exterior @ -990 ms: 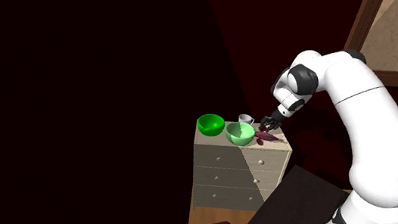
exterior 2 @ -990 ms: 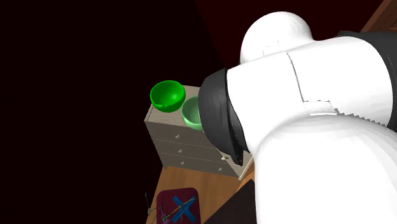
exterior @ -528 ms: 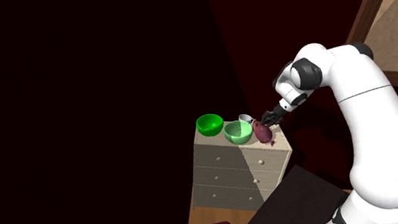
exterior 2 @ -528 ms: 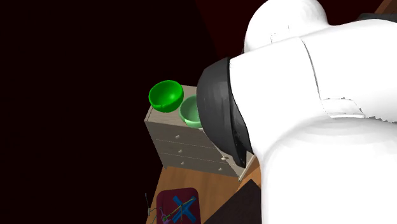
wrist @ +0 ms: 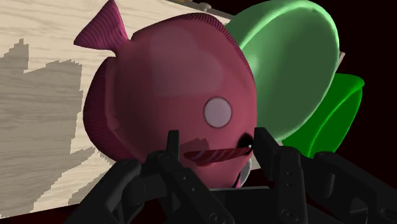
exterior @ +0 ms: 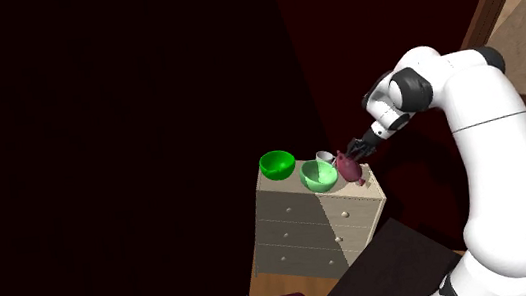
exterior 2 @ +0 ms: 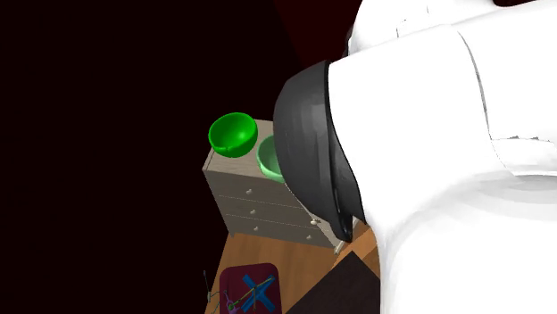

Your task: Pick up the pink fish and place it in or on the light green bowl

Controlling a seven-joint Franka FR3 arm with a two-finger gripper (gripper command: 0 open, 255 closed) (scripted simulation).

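Shoulder view: the gripper (exterior: 357, 148) is holding the pink fish (exterior: 350, 168) just over the dresser (exterior: 309, 223) top, beside the light green bowl (exterior: 317, 174). Second exterior view: 2 bowls are sitting side by side, so a drifting carry is risking the darker green bowl (exterior 2: 233, 134). Wrist view: the 2 fingers (wrist: 170, 147) are clamping only the fish's mouth end, so it is likely swinging or slipping out in transit.

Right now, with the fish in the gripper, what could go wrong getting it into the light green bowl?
The gripper pinches the pink fish only at its mouth end, so it may slip or swing. The darker green bowl sits just beyond the light green bowl; overshooting could drop it there.
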